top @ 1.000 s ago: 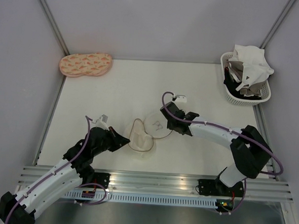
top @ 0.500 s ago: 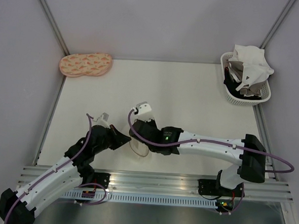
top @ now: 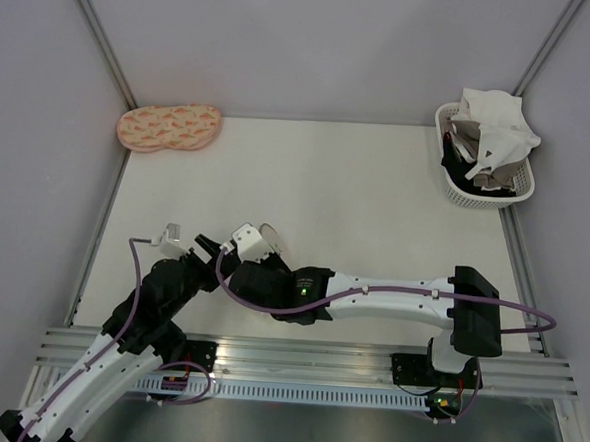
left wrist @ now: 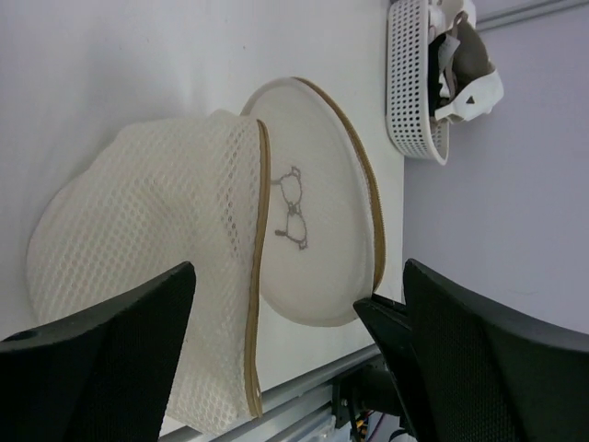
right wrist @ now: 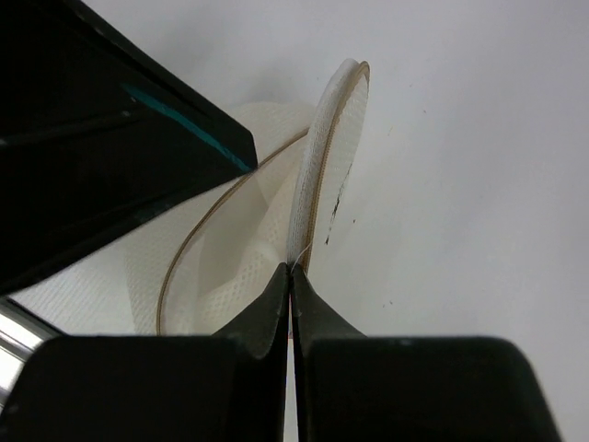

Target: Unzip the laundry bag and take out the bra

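Observation:
The laundry bag [left wrist: 313, 212] lies unzipped, its disc face with the small bra drawing folded back from the mesh half [left wrist: 138, 230]. From above, only a sliver of the laundry bag [top: 268, 233] shows beside the right wrist. My right gripper [right wrist: 293, 267] is shut on the bag's tan zipper rim [right wrist: 317, 184], having reached across to the table's left [top: 248, 246]. My left gripper [left wrist: 299, 276] stands wide open just short of the bag, touching nothing [top: 210, 246]. A white garment lies on top of the basket [top: 447, 185] at the back right.
A pink-orange patterned pouch [top: 169, 126] lies at the back left corner. The white basket [left wrist: 409, 83] also holds beige and black clothes. The right arm [top: 391, 292] stretches across the near part of the table. A metal rail [top: 307, 360] runs along the near edge.
My right arm swung left across the table, carrying the bag's rim with it. My left gripper opened, let go of the mesh half and drew back to the left.

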Motion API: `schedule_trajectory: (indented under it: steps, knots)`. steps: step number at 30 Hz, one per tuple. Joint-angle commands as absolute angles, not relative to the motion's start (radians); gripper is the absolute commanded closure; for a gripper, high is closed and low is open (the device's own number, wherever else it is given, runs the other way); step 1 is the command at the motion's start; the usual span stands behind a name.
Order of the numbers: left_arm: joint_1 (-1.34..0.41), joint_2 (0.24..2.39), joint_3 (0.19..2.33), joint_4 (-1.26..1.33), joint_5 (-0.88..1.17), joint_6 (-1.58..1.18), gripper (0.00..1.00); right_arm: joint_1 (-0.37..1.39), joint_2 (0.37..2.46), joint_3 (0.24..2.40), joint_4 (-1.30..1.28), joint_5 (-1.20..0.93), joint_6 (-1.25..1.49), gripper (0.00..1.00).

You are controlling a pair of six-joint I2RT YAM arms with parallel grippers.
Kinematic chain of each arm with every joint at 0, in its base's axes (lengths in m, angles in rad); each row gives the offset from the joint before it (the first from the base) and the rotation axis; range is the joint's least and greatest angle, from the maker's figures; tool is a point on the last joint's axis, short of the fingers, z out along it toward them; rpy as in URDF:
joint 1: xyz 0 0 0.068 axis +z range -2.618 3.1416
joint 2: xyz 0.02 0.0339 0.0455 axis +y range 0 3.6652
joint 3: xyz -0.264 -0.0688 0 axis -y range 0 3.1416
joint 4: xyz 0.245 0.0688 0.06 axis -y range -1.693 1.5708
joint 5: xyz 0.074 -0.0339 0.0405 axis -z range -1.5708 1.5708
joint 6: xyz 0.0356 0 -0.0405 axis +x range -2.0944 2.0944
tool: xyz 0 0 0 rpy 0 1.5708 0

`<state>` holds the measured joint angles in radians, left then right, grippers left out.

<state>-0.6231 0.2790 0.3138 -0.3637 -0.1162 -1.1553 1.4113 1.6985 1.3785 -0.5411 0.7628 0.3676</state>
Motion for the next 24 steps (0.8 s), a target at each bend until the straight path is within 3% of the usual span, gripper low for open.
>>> schedule_trajectory:
  steps: [1, 6, 10, 14, 17, 24]
  knots:
    - [-0.618, 0.200, 0.351, -0.469, -0.239, -1.219, 0.00, 1.417, 1.701, 1.420, -0.538, 0.792, 0.311, 1.00]
    - [-0.618, 0.083, 0.336, -0.515, -0.304, -1.256, 0.00, 1.417, 1.710, 1.419, -0.503, 0.709, 0.230, 1.00]
    - [-0.618, 0.020, 0.324, -0.532, -0.331, -1.267, 0.00, 1.417, 1.698, 1.396, -0.441, 0.506, 0.167, 1.00]
    - [-0.618, 0.011, 0.311, -0.534, -0.333, -1.269, 0.00, 1.416, 1.672, 1.385, -0.405, 0.216, 0.121, 0.67]
    - [-0.618, 0.041, 0.314, -0.522, -0.310, -1.261, 0.00, 1.414, 1.663, 1.397, -0.406, 0.080, 0.138, 0.33]
    - [-0.618, 0.182, 0.336, -0.428, -0.183, -1.140, 0.01, 1.373, 1.505, 1.307, -0.359, 0.227, 0.227, 0.23]
